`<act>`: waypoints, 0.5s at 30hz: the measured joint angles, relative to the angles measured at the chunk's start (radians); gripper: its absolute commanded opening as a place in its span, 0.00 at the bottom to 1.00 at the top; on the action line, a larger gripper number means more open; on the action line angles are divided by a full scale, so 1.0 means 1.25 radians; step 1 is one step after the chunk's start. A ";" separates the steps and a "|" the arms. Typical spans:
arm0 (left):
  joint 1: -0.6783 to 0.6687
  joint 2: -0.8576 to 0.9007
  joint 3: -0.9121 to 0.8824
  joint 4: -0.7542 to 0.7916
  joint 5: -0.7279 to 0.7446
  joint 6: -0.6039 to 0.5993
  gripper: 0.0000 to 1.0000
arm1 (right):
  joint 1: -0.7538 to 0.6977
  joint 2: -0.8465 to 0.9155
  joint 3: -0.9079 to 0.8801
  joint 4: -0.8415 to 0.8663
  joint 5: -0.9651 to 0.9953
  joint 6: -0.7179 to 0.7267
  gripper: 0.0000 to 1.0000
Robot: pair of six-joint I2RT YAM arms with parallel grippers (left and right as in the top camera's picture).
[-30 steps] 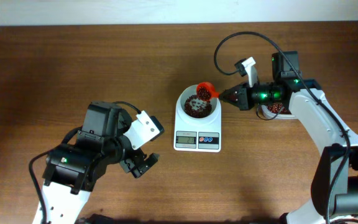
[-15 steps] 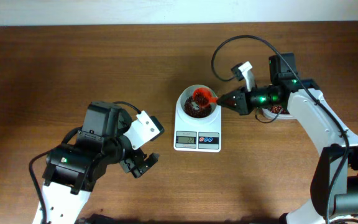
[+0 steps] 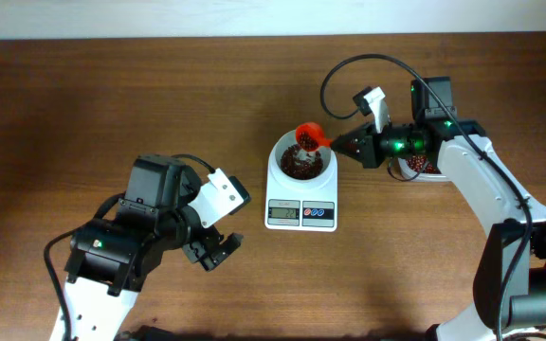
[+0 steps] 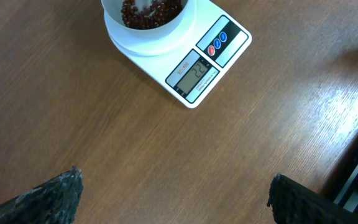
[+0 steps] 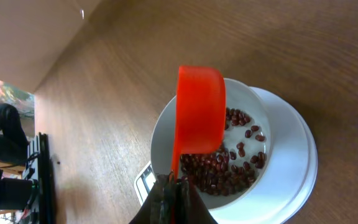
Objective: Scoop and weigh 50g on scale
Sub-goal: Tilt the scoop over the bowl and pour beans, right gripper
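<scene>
The white scale (image 3: 300,197) stands mid-table, its round bowl (image 3: 282,152) holding a heap of red-brown beans (image 3: 300,167). My right gripper (image 3: 337,145) is shut on the handle of a red scoop (image 3: 309,135), which hangs tilted over the bowl's far right rim. In the right wrist view the scoop (image 5: 199,112) shows its outer side above the beans (image 5: 229,169), with the right gripper (image 5: 174,190) clamped on the handle. My left gripper (image 3: 214,248) rests open at the front left, away from the scale (image 4: 229,46). Only bare table lies between its fingertips (image 4: 58,193).
A clear tub (image 3: 423,167) with more beans sits behind the right arm at the right. The right arm's black cable (image 3: 344,66) loops above the scale. The scale's display (image 4: 194,71) and blue buttons (image 4: 219,42) face the front.
The scoop dipped lower into the bowl half a second ago and has now risen back toward the far rim. The left arm has not moved.
</scene>
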 measured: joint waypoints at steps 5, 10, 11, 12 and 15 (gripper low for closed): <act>0.000 0.000 0.000 0.000 0.000 0.000 0.99 | 0.001 0.000 0.001 0.012 0.016 0.018 0.04; 0.000 0.000 0.000 0.000 0.000 0.000 0.99 | 0.002 0.000 0.001 -0.007 0.016 0.031 0.04; 0.000 0.000 0.000 0.000 0.000 0.000 0.99 | 0.002 0.001 0.001 -0.015 0.009 0.025 0.04; 0.000 0.000 0.000 0.000 0.000 0.000 0.99 | 0.002 0.001 0.001 -0.018 -0.011 0.007 0.04; 0.000 0.000 0.000 0.000 0.000 0.000 0.99 | 0.002 0.001 0.001 -0.019 0.000 0.020 0.04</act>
